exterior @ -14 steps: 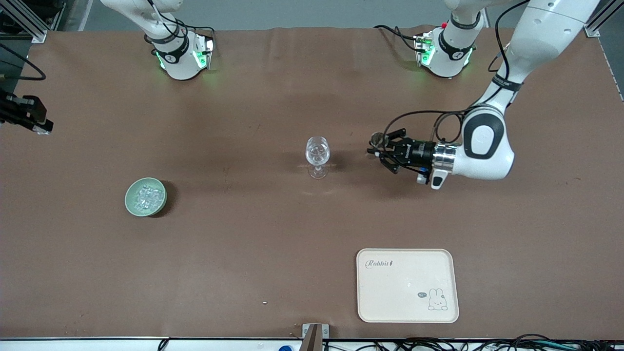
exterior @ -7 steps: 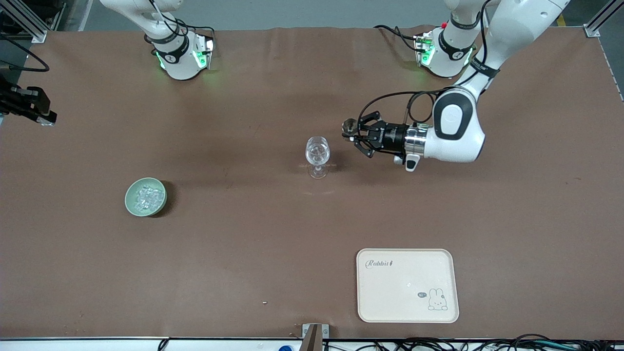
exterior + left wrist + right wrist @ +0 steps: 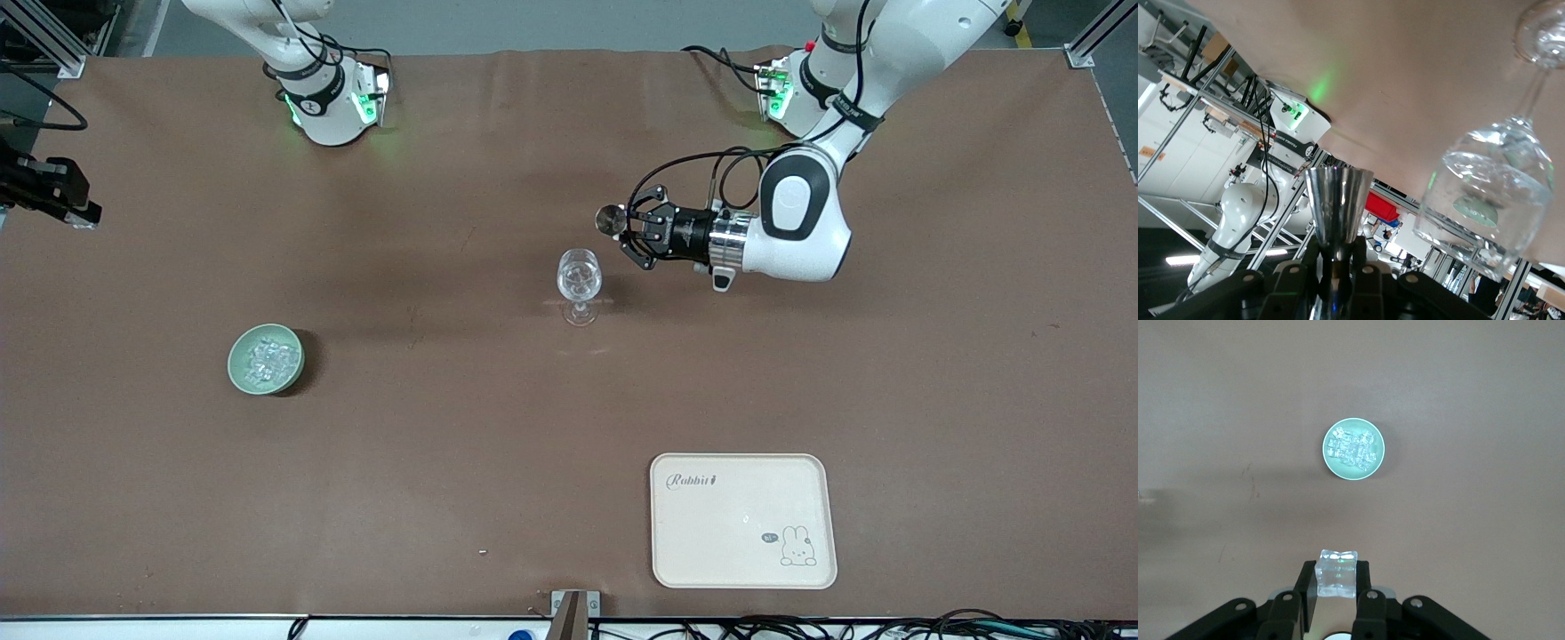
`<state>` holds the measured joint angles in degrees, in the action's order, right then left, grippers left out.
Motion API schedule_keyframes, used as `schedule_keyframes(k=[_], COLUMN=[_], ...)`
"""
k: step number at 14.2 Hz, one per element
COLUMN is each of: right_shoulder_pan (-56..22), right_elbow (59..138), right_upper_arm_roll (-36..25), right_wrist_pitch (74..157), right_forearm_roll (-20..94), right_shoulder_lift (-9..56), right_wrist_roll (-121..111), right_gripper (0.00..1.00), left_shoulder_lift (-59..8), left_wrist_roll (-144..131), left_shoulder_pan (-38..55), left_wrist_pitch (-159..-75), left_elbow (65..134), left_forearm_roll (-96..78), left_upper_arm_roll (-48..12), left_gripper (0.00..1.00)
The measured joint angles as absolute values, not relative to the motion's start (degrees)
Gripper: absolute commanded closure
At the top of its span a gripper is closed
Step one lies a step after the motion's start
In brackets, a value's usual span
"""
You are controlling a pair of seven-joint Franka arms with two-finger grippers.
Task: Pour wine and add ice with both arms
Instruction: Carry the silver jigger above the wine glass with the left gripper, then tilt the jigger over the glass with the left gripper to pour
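My left gripper [image 3: 625, 229] is shut on a small steel cup [image 3: 610, 220], held upright in the air just beside the rim of the clear wine glass [image 3: 579, 280] that stands mid-table. The left wrist view shows the cup [image 3: 1338, 203] between the fingers [image 3: 1337, 270] with the glass [image 3: 1491, 180] close by. No wine shows. My right gripper [image 3: 1337, 579] is shut on one ice cube [image 3: 1337, 572], high over the table beside the pale green bowl [image 3: 1325, 457] of ice [image 3: 1351, 448]. The front view has that gripper [image 3: 82, 215] at the right arm's end and the bowl [image 3: 236, 369] below it.
A cream tray [image 3: 743, 533] with a rabbit print lies near the front camera's edge, toward the left arm's end. A brown mat covers the table. Both arm bases [image 3: 329, 102] [image 3: 813, 98] stand along the edge farthest from the front camera.
My left arm has swung the steel cup toward the wine glass and toward the bases. The right gripper has shifted only slightly with its cube.
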<state>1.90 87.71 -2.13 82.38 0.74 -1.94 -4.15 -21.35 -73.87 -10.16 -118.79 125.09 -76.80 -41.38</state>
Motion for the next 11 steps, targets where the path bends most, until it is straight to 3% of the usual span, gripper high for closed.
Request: schedule_keyframes(k=[11], right_shoulder_pan=[1.87], right_elbow=[87.02], right_upper_arm_roll=[-2.25], right_wrist_pitch=[83.45], right_forearm_roll=[0.62], right_shoulder_lift=[-2.72], right_wrist_roll=[-4.24], right_gripper=[0.97], left_shoulder_lift=[-22.73], left_wrist_roll=[-88.15], left_shoulder_pan=[-4.68], left_wrist_pitch=[-126.13], left_elbow=[125.82], left_forearm_roll=[-84.51], left_upper_arm_roll=[-41.66], left_gripper=[1.00])
